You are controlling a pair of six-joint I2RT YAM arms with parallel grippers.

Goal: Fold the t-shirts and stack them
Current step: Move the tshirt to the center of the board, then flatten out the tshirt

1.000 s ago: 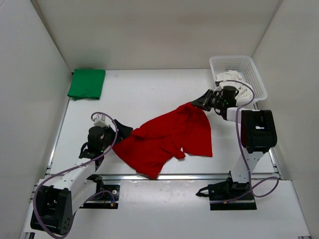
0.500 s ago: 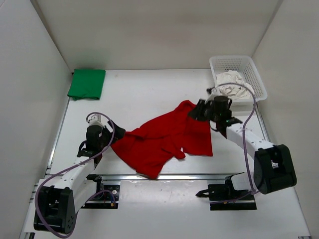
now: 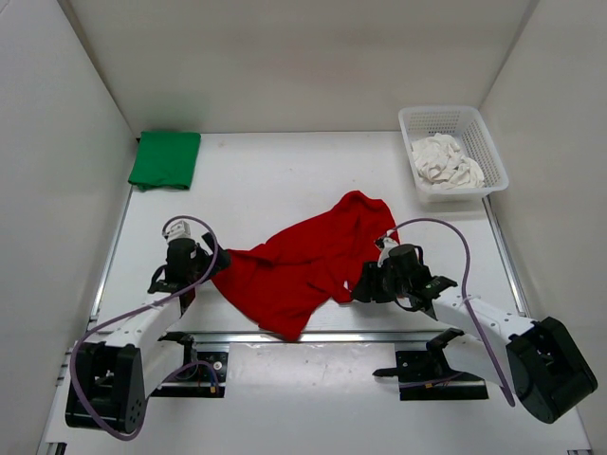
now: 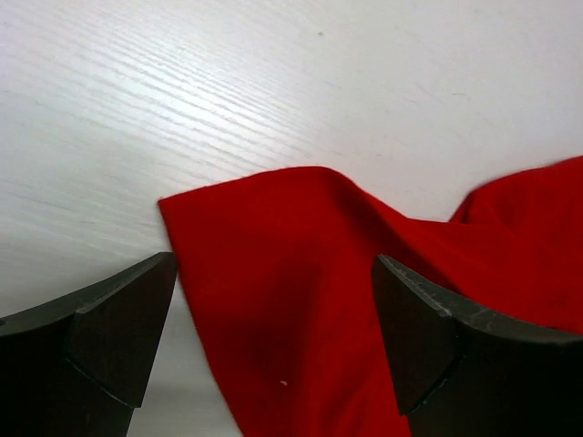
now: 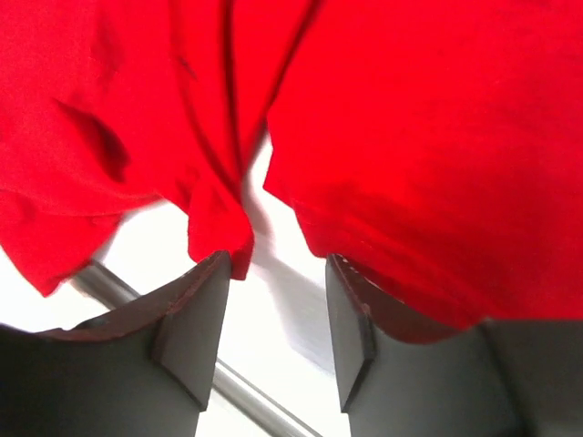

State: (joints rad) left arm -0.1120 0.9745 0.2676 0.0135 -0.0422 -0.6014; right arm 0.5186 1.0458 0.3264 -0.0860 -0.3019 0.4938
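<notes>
Across the middle of the white surface [image 3: 285,171] a red shirt [image 3: 313,256] lies crumpled and partly spread, with folds and a twisted sleeve near its front edge. At the far left corner a green shirt [image 3: 165,158] sits folded flat; at the far right an off-white shirt [image 3: 444,161] is heaped inside a basket [image 3: 438,121]. Left fingers [image 4: 118,337] are spread wide, low over the surface, straddling a loose red corner at the shirt's left end without pinching it. Right fingers [image 5: 191,319] are also apart, with a narrower gap, poised at the shirt's near right hem; bare surface shows between them and nothing is held. Red cloth looks thin, light and limp: it will likely sag, drag and bunch rather than keep a shape, and a single layer may slip from a shallow pinch. Best holds are probably the stitched hem or corners, one per arm and well apart, so the cloth can be pulled taut and laid flat before folding.
</notes>
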